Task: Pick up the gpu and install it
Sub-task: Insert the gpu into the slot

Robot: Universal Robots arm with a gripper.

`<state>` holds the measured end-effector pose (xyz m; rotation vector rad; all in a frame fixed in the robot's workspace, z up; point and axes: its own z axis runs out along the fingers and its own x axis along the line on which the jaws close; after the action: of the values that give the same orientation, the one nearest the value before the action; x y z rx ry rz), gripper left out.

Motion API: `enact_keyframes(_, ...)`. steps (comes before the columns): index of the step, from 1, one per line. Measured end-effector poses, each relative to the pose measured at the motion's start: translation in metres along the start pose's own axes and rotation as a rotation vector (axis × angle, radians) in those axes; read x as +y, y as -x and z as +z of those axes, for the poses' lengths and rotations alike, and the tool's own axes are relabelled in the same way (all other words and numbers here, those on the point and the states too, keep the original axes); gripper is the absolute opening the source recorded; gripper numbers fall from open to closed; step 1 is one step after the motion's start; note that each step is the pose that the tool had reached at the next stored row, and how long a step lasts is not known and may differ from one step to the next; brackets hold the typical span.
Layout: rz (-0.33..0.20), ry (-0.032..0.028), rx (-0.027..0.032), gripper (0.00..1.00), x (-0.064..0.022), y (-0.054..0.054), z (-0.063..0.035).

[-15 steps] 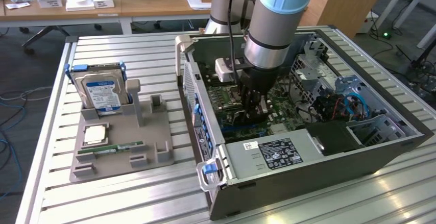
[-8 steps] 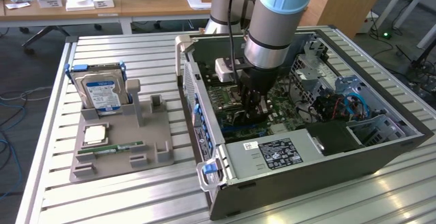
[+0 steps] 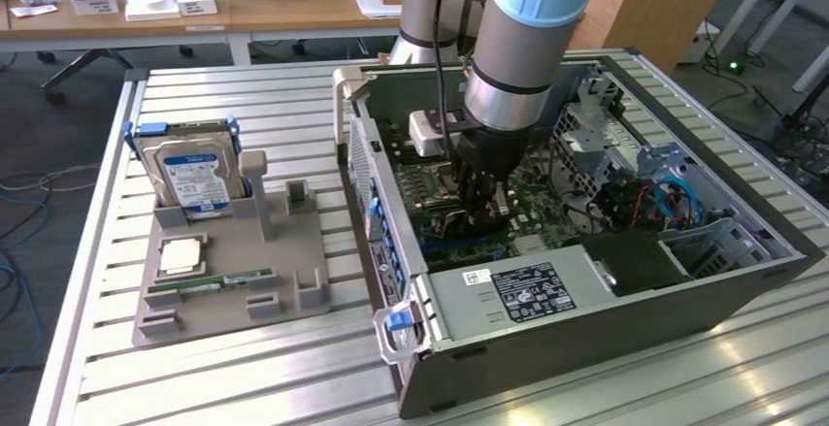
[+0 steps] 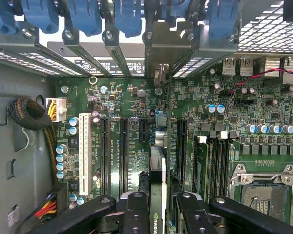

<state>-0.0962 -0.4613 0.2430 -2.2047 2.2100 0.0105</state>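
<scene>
Pincer (image 4: 157, 207) clamped on gpu (image 4: 157, 170), edge-down over motherboard (image 4: 127, 102); card should stay square to the slot (image 4: 179, 141) while pressing evenly.

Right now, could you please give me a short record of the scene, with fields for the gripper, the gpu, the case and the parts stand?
gripper: gripper lowered inside the open computer case, above the motherboard
fingers: shut on the gpu
gpu: gpu held edge-on between the fingers, over the expansion slots
cpu socket: bare
parts stand: grey stand beside the case, with the hard drive upright, a RAM stick lying flat
surface: slatted metal table
</scene>
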Motion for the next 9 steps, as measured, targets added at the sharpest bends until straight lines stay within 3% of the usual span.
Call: enact_keyframes(9, 0.000, 0.0000, 0.0000, 0.26, 0.0000, 0.0000, 0.0000)
